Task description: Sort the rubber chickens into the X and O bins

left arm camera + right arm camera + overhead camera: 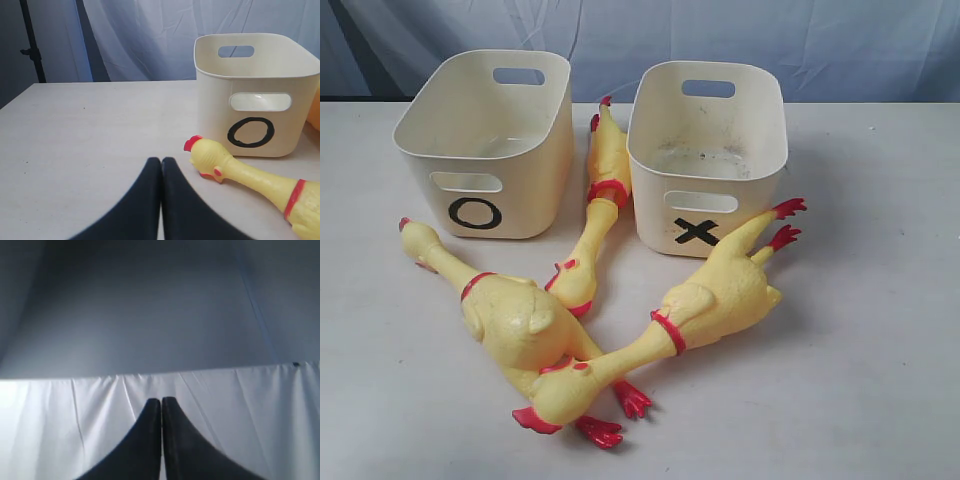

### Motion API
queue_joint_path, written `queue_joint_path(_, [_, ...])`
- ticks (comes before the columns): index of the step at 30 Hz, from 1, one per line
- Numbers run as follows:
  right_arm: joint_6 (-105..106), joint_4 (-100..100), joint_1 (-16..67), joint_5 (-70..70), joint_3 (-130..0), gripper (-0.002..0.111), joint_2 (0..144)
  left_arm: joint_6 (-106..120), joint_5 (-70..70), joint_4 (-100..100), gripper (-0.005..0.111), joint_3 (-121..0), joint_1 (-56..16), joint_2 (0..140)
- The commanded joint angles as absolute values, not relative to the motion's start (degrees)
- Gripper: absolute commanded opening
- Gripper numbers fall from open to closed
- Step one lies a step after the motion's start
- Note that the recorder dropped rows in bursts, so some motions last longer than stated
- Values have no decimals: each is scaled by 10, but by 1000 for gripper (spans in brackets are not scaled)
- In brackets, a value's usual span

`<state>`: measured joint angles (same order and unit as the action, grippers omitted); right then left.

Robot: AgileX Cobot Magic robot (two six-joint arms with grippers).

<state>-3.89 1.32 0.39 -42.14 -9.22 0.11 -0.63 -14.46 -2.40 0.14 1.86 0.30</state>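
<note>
Nearest, left gripper (161, 161) pinched closed, empty. Just beside it on the table (75, 150), head of a plump rubber chicken (255, 180), long axis slanting away before the O bin (212, 120). Farther off, right gripper (161, 400) closed too, facing only curtain (225, 415); probably the left gripper's pick.

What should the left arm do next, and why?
Probably open the left gripper: its jaws are shut on nothing, and the nearest rubber chicken lies unsorted on the table just beside it, in front of the O bin.
</note>
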Motion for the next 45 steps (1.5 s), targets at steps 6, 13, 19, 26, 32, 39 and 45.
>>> queue_joint_path(6, [-177, 39, 72, -508, -296, 1, 0, -10, -137, -23, 0, 0, 17, 0])
queue_joint_path(13, [-290, 240, 103, -133, -509, 1, 56, -10, -137, -23, 0, 0, 17, 0])
queue_joint_path(19, [-320, 196, 190, 143, -617, 1, 224, -10, -137, -23, 0, 0, 17, 0])
queue_joint_path(26, [-97, 31, 263, 421, -644, 1, 410, -10, -137, -23, 0, 0, 17, 0])
queue_joint_path(32, [204, -151, 305, 503, -643, 1, 533, -10, -137, -23, 0, 0, 17, 0])
queue_joint_path(39, [288, -212, 310, 493, -643, 1, 631, -10, -137, -23, 0, 0, 17, 0])
queue_joint_path(45, [338, -171, 310, 421, -643, 1, 698, -10, -137, -23, 0, 0, 17, 0])
